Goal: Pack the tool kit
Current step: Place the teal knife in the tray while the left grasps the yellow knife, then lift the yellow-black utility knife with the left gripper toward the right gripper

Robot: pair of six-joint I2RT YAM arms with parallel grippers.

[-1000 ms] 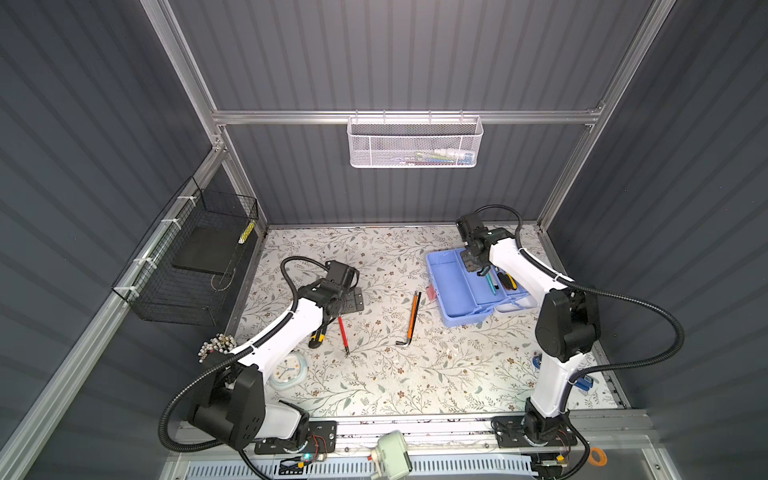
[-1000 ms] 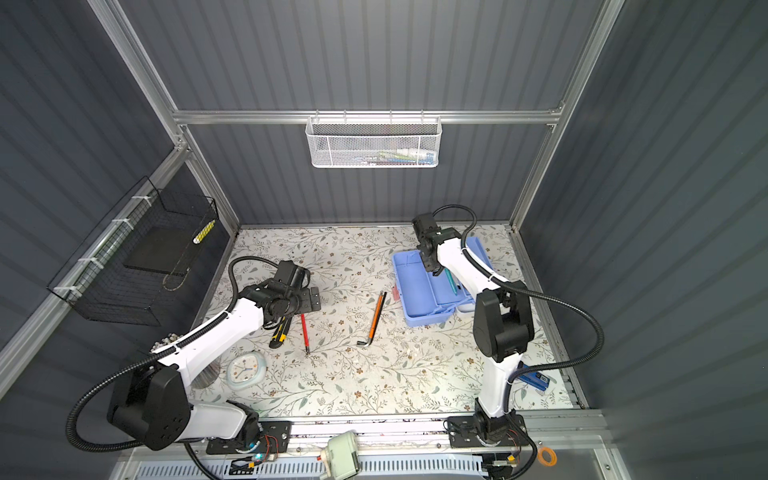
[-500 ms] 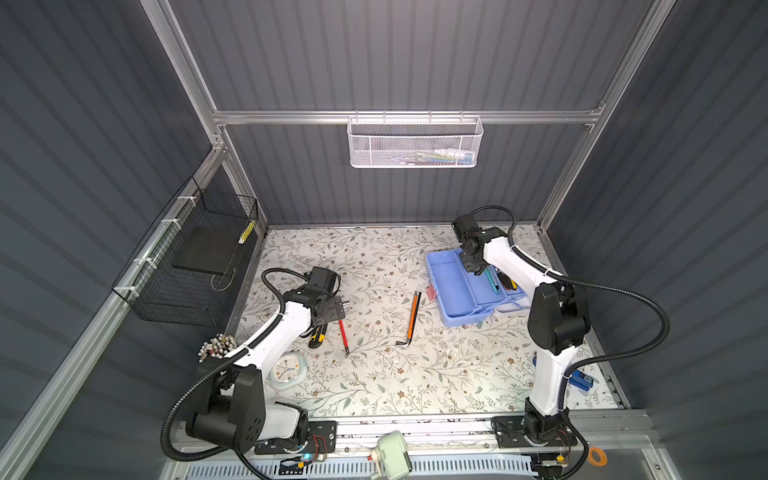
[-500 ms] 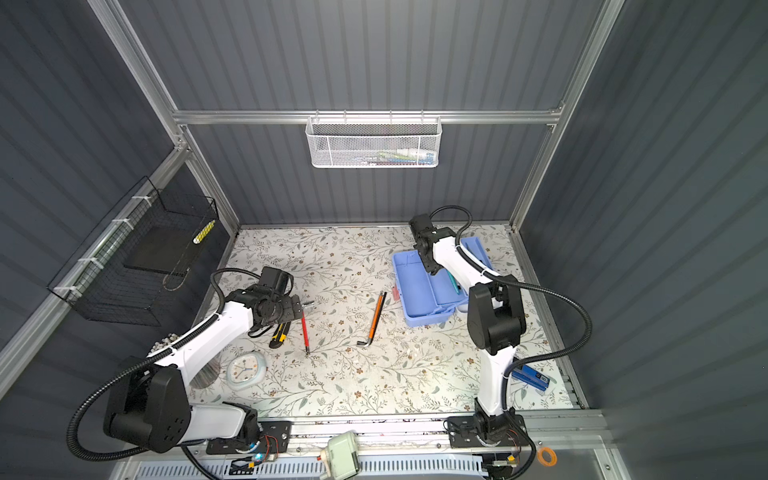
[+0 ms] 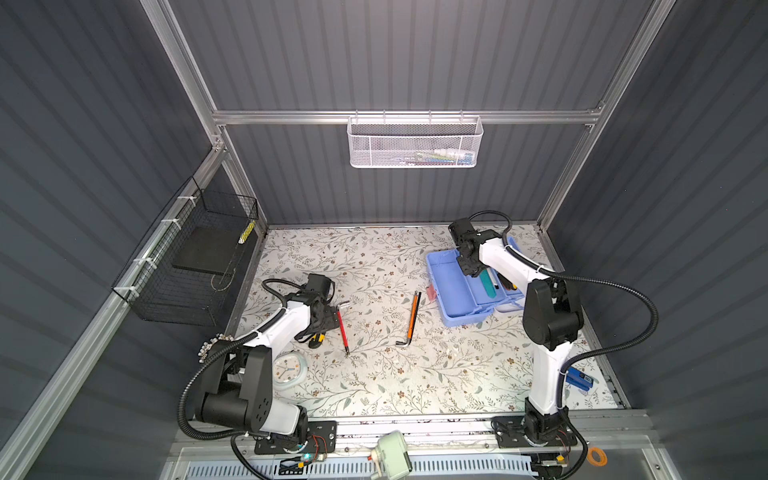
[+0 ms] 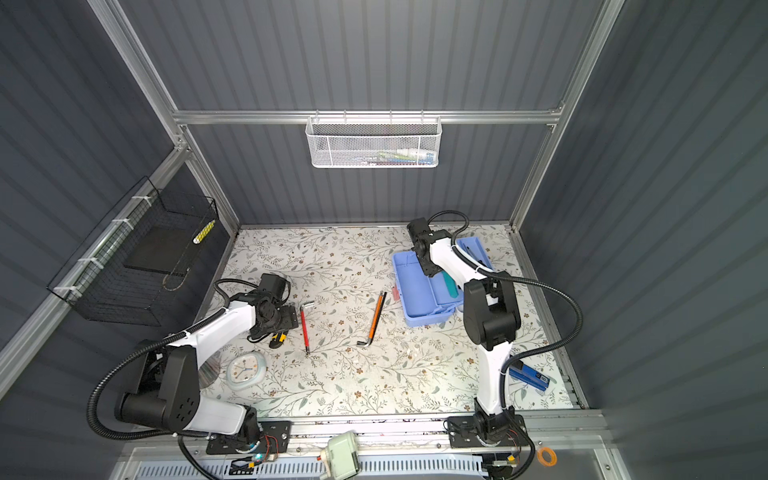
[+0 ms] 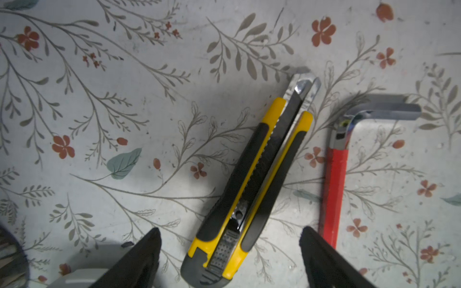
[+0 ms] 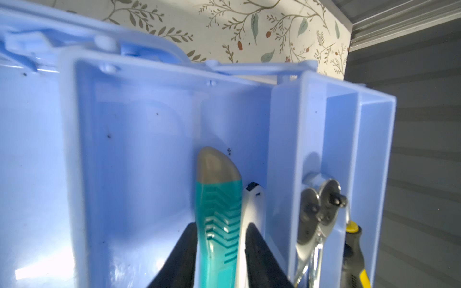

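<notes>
Tool kit [image 5: 453, 286] sat open at the bench [image 5: 374, 374] rear right, with the teal knife [image 8: 219, 212] and ratchet [image 8: 316, 212] in its trays. Your right end effector [image 8: 220, 225] flanked the teal knife; grip unclear. Your left end effector [image 7: 230, 231], spread wide, straddled the yellow knife [image 7: 252, 189]. Red hex key [image 7: 333, 179] and orange hex key [image 5: 412, 311] lay unpacked.

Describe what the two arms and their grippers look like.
Both the left arm and right arm have glossy white links, chunky black joints and a black ribbed hose looping alongside. The left gripper and right gripper carry tapered matte-black fingers.
</notes>
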